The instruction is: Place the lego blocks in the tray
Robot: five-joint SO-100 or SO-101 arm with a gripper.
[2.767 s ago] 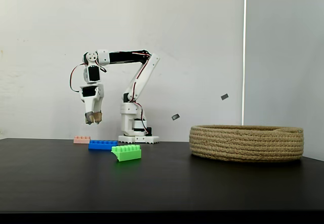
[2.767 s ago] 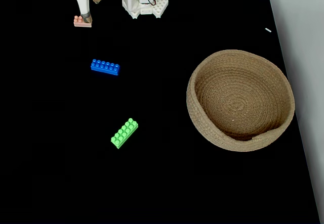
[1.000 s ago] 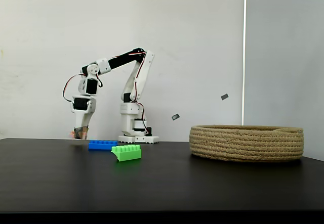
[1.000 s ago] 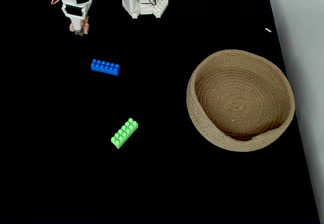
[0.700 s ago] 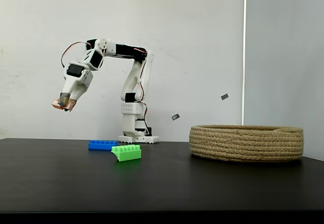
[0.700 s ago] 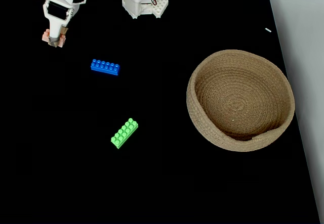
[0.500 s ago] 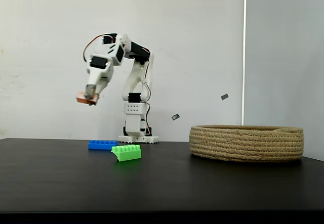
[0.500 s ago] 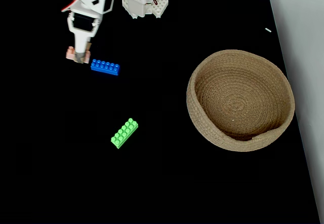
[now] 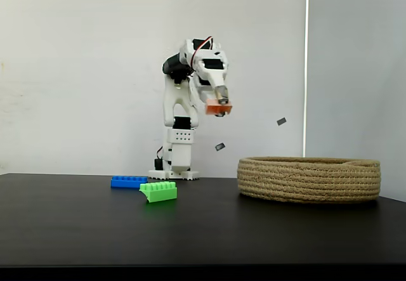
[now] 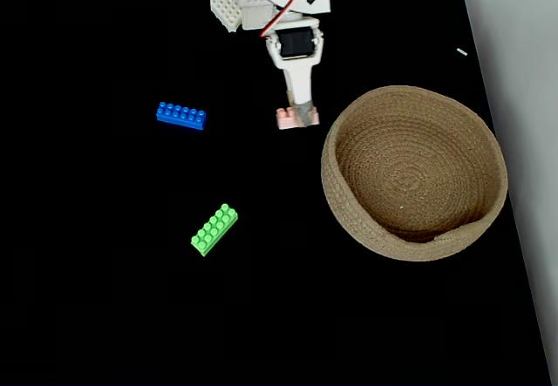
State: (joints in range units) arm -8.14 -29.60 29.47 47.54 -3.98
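My gripper (image 9: pixel 220 106) (image 10: pixel 302 116) is shut on the pale pink-orange lego block (image 9: pixel 218 109) (image 10: pixel 289 118) and holds it high in the air, left of the tray's rim in both fixed views. The tray (image 9: pixel 309 179) (image 10: pixel 414 172) is a wide, low round basket of coiled tan rope at the right. A long flat blue block (image 9: pixel 128 181) (image 10: pixel 180 115) lies on the black table, left of the arm's base. A chunkier green block (image 9: pixel 158 191) (image 10: pixel 214 229) rests nearer the front, tilted.
The arm's white base (image 9: pixel 173 167) (image 10: pixel 234 7) stands at the table's back edge. The black table (image 9: pixel 203 230) (image 10: pixel 105 316) ends at its right edge just past the tray. A white wall is behind.
The gripper closed on the pink-orange block at the back left, lifted it, and swung it rightward over the table to beside the tray. The blue and green blocks have not moved.
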